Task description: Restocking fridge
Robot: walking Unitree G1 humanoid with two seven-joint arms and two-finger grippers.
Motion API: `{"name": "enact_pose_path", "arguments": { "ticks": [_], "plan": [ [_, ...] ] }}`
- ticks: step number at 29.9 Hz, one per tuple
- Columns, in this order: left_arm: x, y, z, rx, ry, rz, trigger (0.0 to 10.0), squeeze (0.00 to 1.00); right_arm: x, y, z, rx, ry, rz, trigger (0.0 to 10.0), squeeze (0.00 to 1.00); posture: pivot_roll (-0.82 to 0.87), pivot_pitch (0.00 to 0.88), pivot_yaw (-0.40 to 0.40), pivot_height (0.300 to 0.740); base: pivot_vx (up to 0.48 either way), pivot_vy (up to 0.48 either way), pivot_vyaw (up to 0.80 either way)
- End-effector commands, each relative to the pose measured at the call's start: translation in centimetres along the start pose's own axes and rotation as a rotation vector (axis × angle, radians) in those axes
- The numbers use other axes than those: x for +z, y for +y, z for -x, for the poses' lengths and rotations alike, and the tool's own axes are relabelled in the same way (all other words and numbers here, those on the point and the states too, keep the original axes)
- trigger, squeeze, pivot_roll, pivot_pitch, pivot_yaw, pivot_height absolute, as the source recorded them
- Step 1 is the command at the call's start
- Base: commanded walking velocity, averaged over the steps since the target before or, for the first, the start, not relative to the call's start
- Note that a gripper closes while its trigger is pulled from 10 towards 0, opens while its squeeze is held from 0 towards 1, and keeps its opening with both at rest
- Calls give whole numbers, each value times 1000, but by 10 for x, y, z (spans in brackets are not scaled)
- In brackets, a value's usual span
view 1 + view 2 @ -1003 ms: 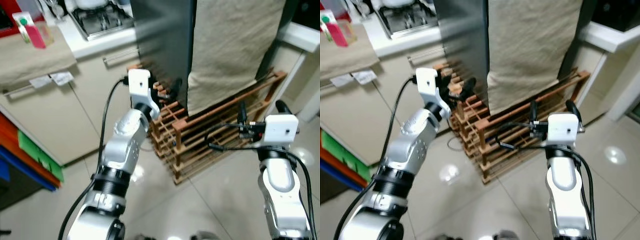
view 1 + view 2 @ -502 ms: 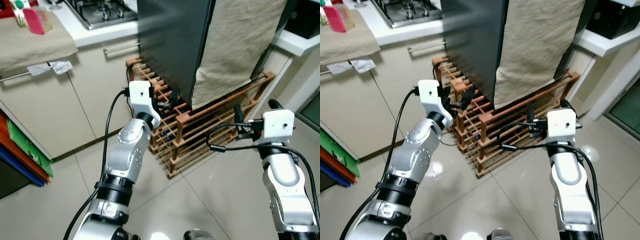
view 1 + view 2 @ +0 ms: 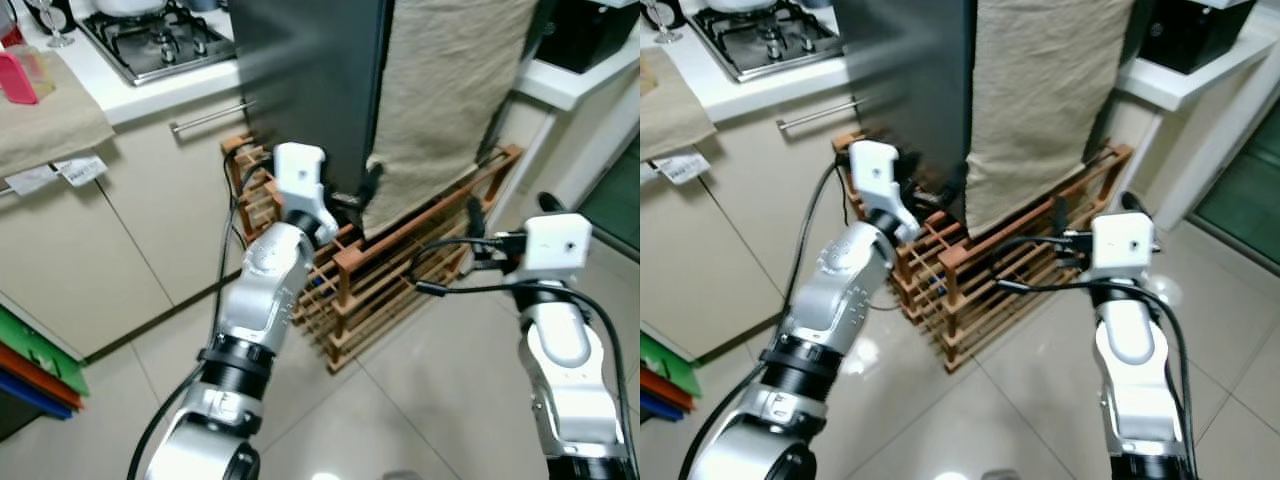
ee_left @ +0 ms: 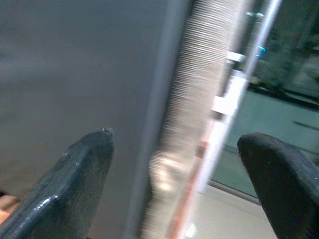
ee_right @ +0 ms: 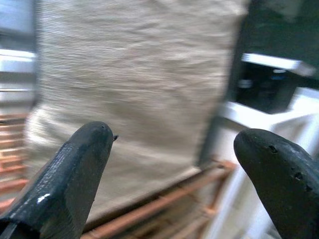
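Both my grippers are spread wide, holding nothing. Left gripper (image 4: 174,184) sits nearer, just beside the fridge (image 3: 310,80) door's lower edge, which runs vertically ahead. Right gripper (image 5: 172,174) faces the beige cloth (image 3: 450,90), well apart.

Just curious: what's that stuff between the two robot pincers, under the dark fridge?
In the left eye view, a wooden slatted rack on the floor lies between the left pincer and right pincer, with beige cloth hanging above it.
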State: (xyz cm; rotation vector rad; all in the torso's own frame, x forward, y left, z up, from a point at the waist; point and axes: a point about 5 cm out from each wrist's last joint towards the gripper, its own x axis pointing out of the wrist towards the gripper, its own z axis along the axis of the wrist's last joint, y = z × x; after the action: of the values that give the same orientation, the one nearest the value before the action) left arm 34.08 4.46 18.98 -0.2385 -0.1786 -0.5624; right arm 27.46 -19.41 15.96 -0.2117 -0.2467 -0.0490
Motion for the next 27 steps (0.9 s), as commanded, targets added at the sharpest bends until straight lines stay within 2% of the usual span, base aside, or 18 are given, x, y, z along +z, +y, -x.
{"name": "enact_pose_path", "arguments": {
  "ticks": [1, 4, 11, 22, 24, 27],
  "plan": [
    [7, 4, 1, 23, -37, 4, 10000, 0, -2, -1, 3, -4, 4, 1, 10000, 0, -248, 29, 48, 740, 458, 0, 0],
    [14, 7, 2, 49, -62, 18, 10000, 0, -4, -1, 4, -1, 8, 1, 10000, 0, -246, 25, 45, 740, 0, 0, 0],
    [27, 7, 2, 13, -82, 9, 10000, 0, -4, -1, 4, -1, 16, 9, 10000, 0, -244, 20, 38, 740, 0, 0, 0],
    [26, 0, -10, -22, -36, -6, 10000, 0, -7, -4, 5, -27, 26, 10, 10000, 0, -251, 31, 52, 740, 0, 0, -724],
    [21, -2, -13, -14, -16, -16, 10000, 0, -8, -4, 5, -29, 28, 13, 10000, 0, -250, 34, 52, 740, 0, 0, -738],
    [12, 6, -19, 81, 32, -30, 10000, 0, -9, -3, 4, -22, 32, 16, 10000, 0, -249, 40, 50, 740, 0, 0, -227]
  ]
}}
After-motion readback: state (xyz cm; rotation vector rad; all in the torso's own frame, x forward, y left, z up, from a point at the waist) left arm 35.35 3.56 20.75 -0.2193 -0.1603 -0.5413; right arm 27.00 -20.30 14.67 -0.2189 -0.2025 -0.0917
